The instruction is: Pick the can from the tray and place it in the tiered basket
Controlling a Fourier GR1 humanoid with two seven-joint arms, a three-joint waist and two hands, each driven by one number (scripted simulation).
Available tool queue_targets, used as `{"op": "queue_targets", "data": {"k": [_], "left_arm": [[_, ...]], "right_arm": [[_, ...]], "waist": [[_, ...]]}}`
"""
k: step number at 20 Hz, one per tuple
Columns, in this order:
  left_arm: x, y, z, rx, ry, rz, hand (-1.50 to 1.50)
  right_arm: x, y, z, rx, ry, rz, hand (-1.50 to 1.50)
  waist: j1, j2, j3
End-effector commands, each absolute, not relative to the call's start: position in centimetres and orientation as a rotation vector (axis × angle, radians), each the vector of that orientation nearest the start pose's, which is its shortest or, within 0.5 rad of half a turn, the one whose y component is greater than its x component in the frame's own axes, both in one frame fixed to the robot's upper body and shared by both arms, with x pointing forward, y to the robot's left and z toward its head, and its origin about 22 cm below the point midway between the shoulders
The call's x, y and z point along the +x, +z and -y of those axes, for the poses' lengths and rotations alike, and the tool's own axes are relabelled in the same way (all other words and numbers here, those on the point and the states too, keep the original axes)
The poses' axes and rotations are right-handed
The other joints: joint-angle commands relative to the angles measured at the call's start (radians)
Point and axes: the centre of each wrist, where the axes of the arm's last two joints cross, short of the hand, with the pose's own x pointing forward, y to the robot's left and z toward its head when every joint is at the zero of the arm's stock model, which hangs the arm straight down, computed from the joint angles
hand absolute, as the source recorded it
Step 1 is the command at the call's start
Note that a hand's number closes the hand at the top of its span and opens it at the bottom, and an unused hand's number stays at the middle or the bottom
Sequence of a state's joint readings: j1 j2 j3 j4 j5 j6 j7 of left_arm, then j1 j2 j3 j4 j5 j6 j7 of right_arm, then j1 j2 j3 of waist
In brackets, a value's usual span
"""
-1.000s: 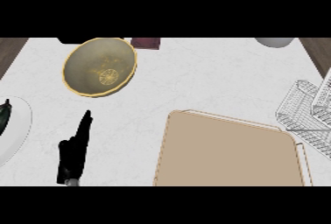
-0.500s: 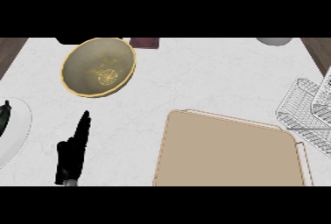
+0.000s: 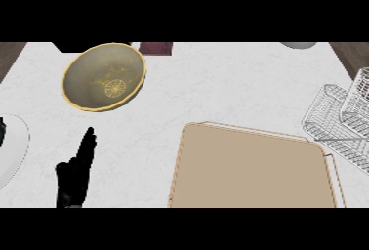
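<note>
Can is nowhere we can find in the head view: our tan tray (image 3: 252, 171), at five o'clock on the white counter (image 3: 216, 83), shows only bare surface. Our wire tiered basket (image 3: 344, 122) stands at three o'clock, just beside the tray. Our left hand (image 3: 75, 173) rests at seven o'clock, fingers straight and together, holding nothing. A gold-rimmed bowl (image 3: 103, 76) lies at eleven o'clock.

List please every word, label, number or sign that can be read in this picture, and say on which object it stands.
No text can be read on anything here.
Gold-rimmed bowl: only a round ornament, no letters.
Tray: plain surface, no label; no can shows on it.
Wire basket: no tag.
Dark red object at the top edge: no mark visible.
Left hand: no marking.
</note>
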State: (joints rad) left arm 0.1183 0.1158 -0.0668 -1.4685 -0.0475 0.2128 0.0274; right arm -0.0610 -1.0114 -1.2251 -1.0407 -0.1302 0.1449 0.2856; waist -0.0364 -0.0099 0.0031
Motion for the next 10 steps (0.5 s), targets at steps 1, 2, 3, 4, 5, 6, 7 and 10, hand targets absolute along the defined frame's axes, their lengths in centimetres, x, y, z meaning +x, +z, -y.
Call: {"op": "queue_targets", "data": {"k": [1,2,3,4,5,6,7,10], "left_arm": [[20.1,-5.6,-27.6,0.283,0.034,1.276,0.0],[19.5,-5.6,-25.1,0.314,0.036,1.29,0.0],[19.1,-6.3,-26.3,0.285,0.027,1.281,0.0],[19.9,-5.6,-24.7,0.286,0.038,1.289,0.0],[19.1,-6.2,-24.5,0.282,0.017,1.281,0.0],[18.6,-6.3,-25.1,0.281,0.044,1.284,0.0],[19.5,-6.0,-25.5,0.291,0.046,1.282,0.0],[20.5,-6.2,-24.8,0.288,0.031,1.284,0.0]], "right_arm": [[1.7,25.2,64.8,-1.067,-0.758,1.399,-1.5],[-0.1,26.4,64.8,-1.073,-0.722,1.403,-1.5],[-1.5,25.6,65.1,-1.062,-0.709,1.408,-1.5],[-2.9,25.1,65.4,-1.055,-0.711,1.416,-1.5],[-3.5,25.4,65.8,-1.053,-0.702,1.394,-1.5],[-5.0,25.3,65.8,-1.035,-0.67,1.397,-1.5],[-6.0,25.9,65.8,-1.037,-0.683,1.434,-1.5],[-8.3,24.8,66.1,-1.004,-0.662,1.433,-1.5]], "waist": [[-0.017,0.003,-0.001],[-0.023,0.0,-0.001],[-0.024,0.001,-0.001],[-0.034,-0.001,0.0],[-0.014,0.002,0.0],[-0.031,-0.002,0.0],[-0.035,-0.001,0.0],[-0.03,0.001,0.001]]}}
